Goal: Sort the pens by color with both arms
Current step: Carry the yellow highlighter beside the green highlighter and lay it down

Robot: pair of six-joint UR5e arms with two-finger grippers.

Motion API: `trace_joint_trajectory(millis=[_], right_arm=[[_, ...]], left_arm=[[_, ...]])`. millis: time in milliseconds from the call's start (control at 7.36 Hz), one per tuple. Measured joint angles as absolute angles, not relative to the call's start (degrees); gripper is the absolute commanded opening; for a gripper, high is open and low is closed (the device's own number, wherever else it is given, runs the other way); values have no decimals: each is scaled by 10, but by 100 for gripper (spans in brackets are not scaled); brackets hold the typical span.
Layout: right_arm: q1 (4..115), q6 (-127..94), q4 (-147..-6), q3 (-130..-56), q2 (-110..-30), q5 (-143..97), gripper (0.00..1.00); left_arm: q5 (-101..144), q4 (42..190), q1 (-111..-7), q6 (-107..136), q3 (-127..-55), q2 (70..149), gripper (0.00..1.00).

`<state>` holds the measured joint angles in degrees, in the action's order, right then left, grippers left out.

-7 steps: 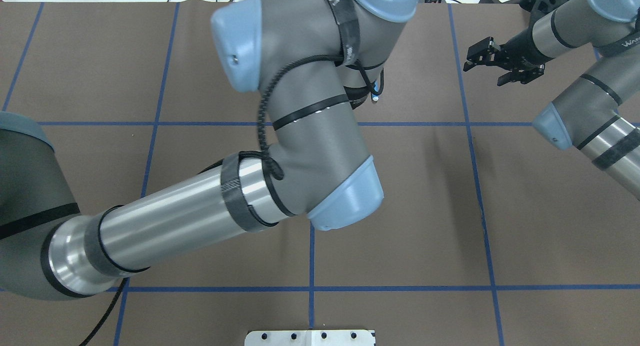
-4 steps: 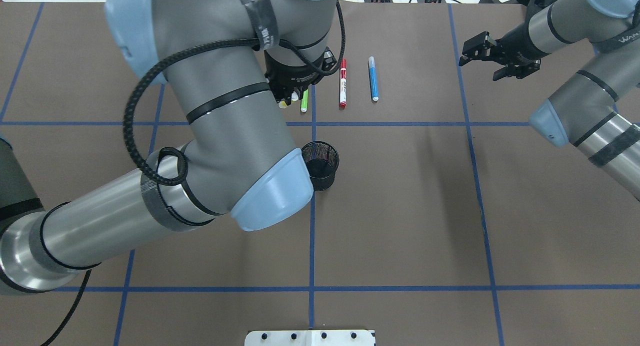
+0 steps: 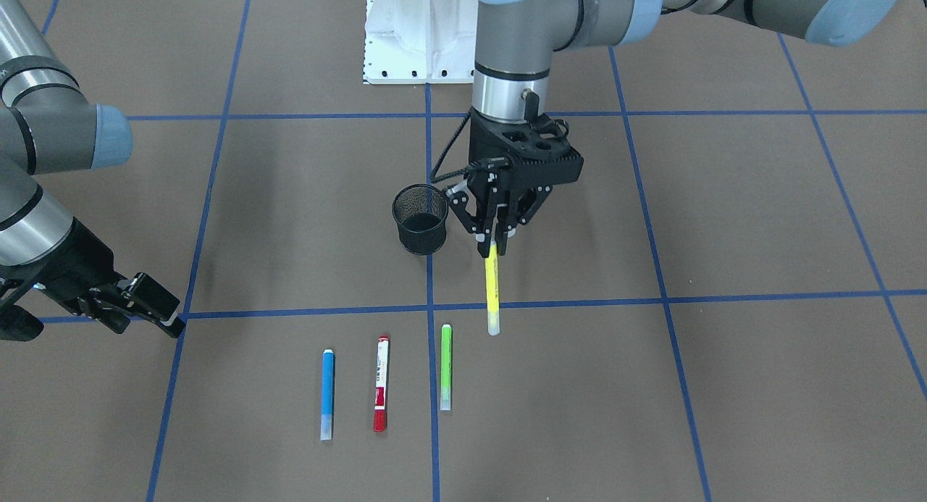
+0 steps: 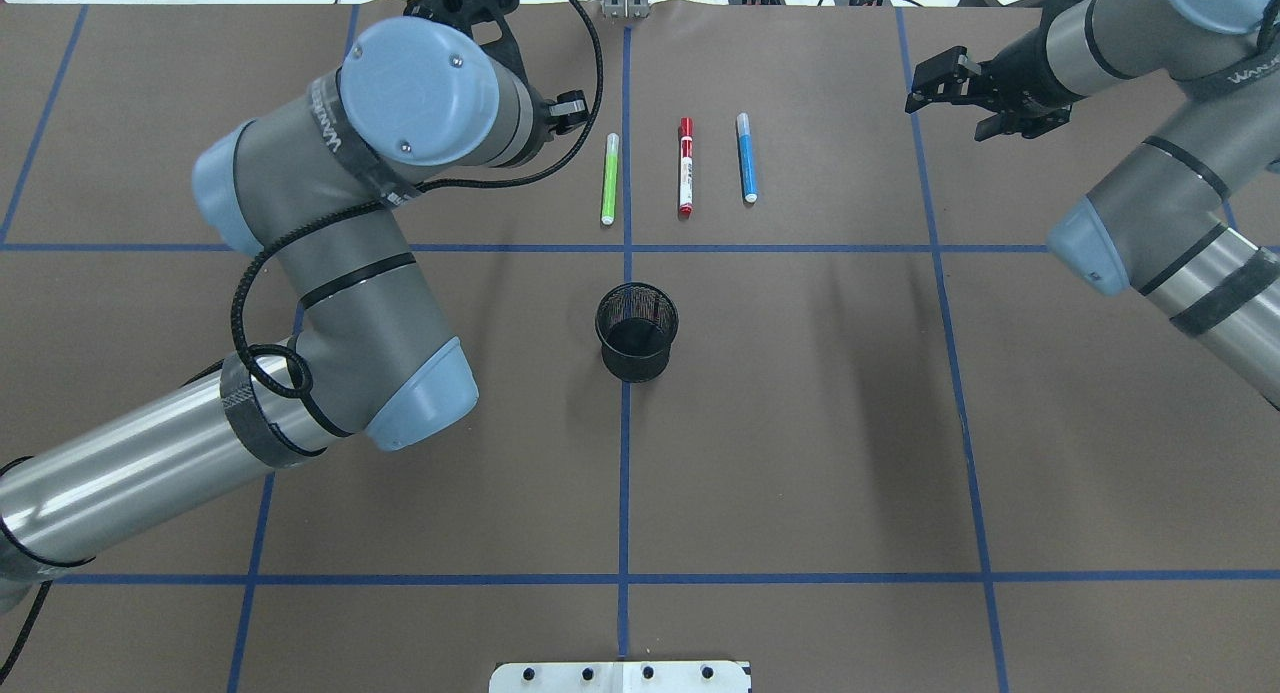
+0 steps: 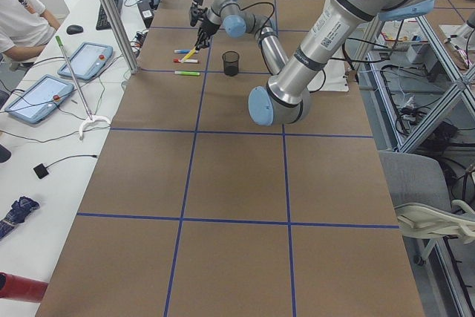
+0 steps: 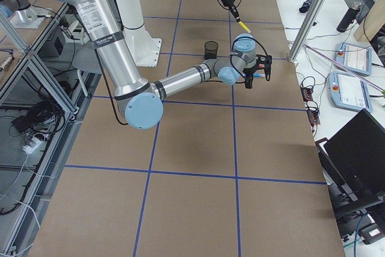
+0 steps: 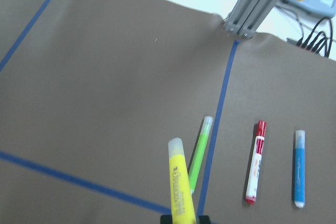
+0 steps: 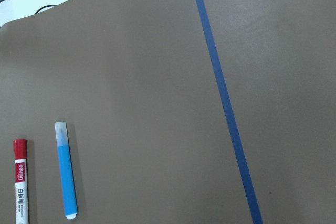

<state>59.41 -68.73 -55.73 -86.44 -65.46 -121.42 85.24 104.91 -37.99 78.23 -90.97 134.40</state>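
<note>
One yellow pen [image 3: 493, 292] hangs from left gripper [image 3: 494, 251], cap downward

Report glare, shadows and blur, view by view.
Overhead exterior: glare streak along the left arm's silver tube, soft diffuse shadows on the table. Left wrist: yellow highlighter looms large near the lens; background beyond the table washed out. Right wrist: blue pen sharp.

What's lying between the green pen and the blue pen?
The red-and-white labelled pen, parallel to the green pen and the blue pen, touching neither. The overhead exterior view shows it.
</note>
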Motion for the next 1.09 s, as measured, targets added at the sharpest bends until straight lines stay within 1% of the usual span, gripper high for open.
trace_joint_trajectory(millis=[272, 408, 544, 951, 1087], right_arm=[[585, -685, -557, -867, -654, -1186, 99], [581, -685, -557, -867, -653, -1178, 99], [577, -685, -557, -867, -653, -1172, 99], [566, -686, -557, -870, -653, -1150, 99], [565, -686, -557, -870, -654, -1148, 99]], left_arm=[[769, 1216, -373, 762, -783, 1338, 0], [736, 1256, -365, 759, -740, 1339, 0], [718, 1272, -355, 758, -714, 1341, 0], [695, 1286, -333, 758, -671, 1365, 0], [692, 1291, -330, 758, -662, 1370, 74]])
